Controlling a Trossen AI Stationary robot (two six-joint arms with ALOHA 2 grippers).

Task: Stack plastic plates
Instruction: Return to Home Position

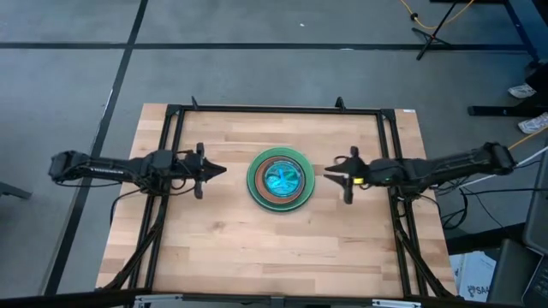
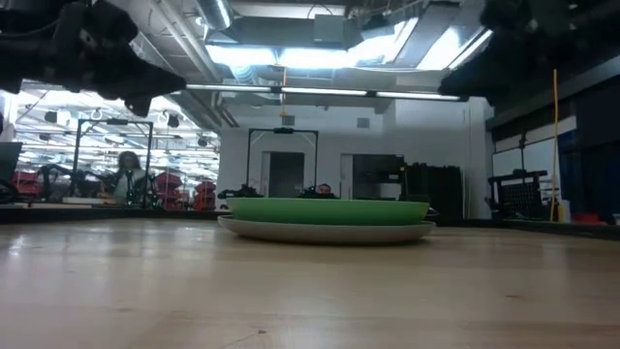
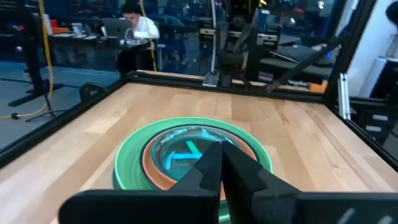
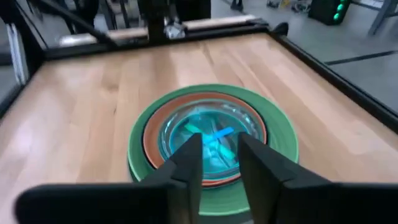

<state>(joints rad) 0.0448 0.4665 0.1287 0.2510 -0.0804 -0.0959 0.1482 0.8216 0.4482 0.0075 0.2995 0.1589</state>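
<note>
The plastic plates sit nested in one stack [image 1: 281, 180] at the table's middle. From the rim inward I see a light green rim [image 4: 283, 146], a brown ring, an orange one and a translucent cyan plate [image 3: 180, 152] on top. In the low view a grey plate [image 2: 291, 231] lies under the green one on the wood. The other plates are hidden in the stack. My left gripper [image 1: 221, 171] hovers left of the stack, shut, pointing at it. My right gripper [image 1: 330, 174] hovers right of it, its fingers [image 4: 189, 155] a narrow gap apart.
A dark metal frame [image 1: 274, 109] runs along the table's far edge and down both sides. Bare wood [image 1: 274, 244] surrounds the stack, near and far. A person [image 3: 140, 28] sits at a desk in the room beyond the table.
</note>
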